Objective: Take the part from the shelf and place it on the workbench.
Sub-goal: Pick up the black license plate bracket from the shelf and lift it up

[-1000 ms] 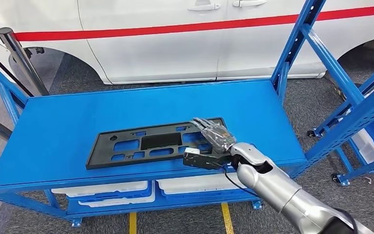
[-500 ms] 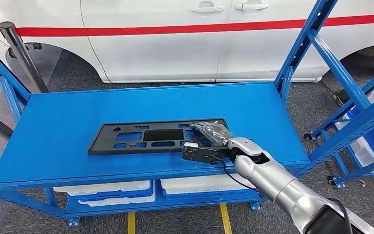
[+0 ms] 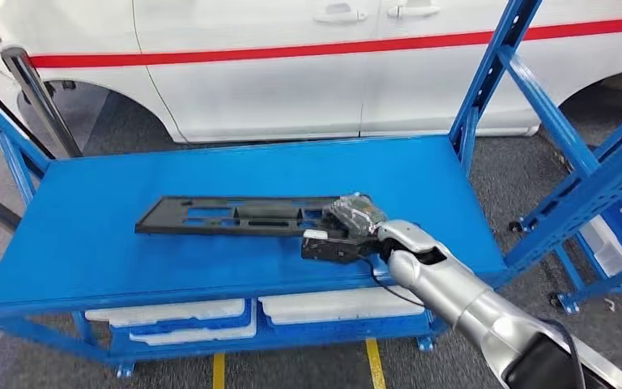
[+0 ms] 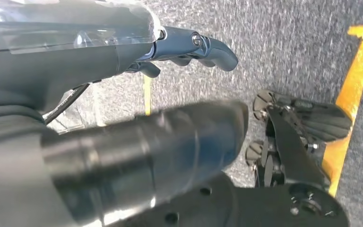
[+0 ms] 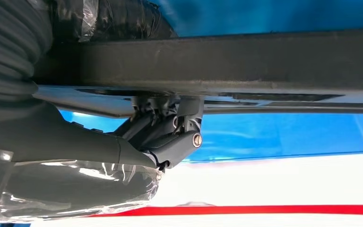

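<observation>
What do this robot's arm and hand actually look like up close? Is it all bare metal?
Not all. The right arm is a rounded silver tube, turning black near the picture's lower edge, with a thin black cable looping beside its wrist. The right hand is dark grey, wrapped in clear crinkled plastic film. In the wrist views a grey ribbed cover sits behind dark, jointed fingers; the left hand looks alike.

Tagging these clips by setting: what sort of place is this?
Probably a car workshop or assembly area: a white car stands behind a blue steel shelf, and the right hand grips a black plastic part.
</observation>
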`<state>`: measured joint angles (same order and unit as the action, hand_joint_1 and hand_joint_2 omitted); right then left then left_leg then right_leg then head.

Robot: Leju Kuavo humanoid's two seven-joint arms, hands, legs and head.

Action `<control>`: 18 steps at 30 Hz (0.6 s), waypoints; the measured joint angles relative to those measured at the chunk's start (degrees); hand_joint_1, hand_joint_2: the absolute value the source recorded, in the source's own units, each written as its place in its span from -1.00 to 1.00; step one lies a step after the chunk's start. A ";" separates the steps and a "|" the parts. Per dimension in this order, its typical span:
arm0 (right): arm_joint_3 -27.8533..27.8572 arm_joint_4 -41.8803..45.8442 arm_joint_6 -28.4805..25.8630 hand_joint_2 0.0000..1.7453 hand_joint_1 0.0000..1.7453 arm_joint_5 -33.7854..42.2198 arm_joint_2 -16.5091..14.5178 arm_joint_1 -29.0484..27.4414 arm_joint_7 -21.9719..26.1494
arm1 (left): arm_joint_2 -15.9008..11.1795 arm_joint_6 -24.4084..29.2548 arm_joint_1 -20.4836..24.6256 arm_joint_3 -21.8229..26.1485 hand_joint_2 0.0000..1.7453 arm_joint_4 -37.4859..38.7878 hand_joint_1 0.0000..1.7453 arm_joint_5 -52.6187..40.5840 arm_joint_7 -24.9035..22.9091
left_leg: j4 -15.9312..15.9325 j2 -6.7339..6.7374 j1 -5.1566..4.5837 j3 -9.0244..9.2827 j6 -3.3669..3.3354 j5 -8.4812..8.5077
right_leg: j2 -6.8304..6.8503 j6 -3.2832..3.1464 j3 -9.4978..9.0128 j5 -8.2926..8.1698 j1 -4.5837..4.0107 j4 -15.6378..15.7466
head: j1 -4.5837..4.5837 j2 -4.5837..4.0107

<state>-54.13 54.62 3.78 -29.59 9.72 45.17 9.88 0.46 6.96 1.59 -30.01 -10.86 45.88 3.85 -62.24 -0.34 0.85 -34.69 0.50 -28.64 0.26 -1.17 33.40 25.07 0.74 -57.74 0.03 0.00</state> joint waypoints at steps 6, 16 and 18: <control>-0.05 -0.01 0.02 1.00 1.00 0.10 -0.01 -0.17 -0.16 | -0.02 0.56 -0.09 0.01 1.00 0.01 -1.00 0.02 0.67 | -6.77 0.05 0.30 -2.76 0.60 -1.39 | 0.08 -0.11 0.22 0.00 -0.02 -0.26 | -0.01 0.00; -0.05 -0.07 0.02 1.00 1.00 0.01 0.39 -0.17 -1.25 | -0.02 1.99 0.03 0.44 1.00 0.07 -1.00 0.88 1.15 | 4.65 0.44 0.32 2.36 -2.34 2.93 | -0.39 2.65 3.63 4.49 -0.06 -7.66 | 0.04 0.00; -0.08 -0.12 -0.95 1.00 1.00 -1.29 0.43 -0.42 -1.99 | -0.02 2.24 0.05 0.52 1.00 0.14 -1.00 0.96 0.97 | 4.61 0.49 0.23 2.17 -2.48 2.97 | -0.38 2.91 7.09 7.52 0.00 -14.94 | 0.03 0.00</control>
<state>-54.21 54.50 2.83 -30.88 10.15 44.75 7.88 0.44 9.19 1.64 -29.49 -10.73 46.84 4.81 -57.64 0.15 1.08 -32.52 -1.97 -25.67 -0.12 1.75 40.49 32.59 0.74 -72.68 0.07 0.00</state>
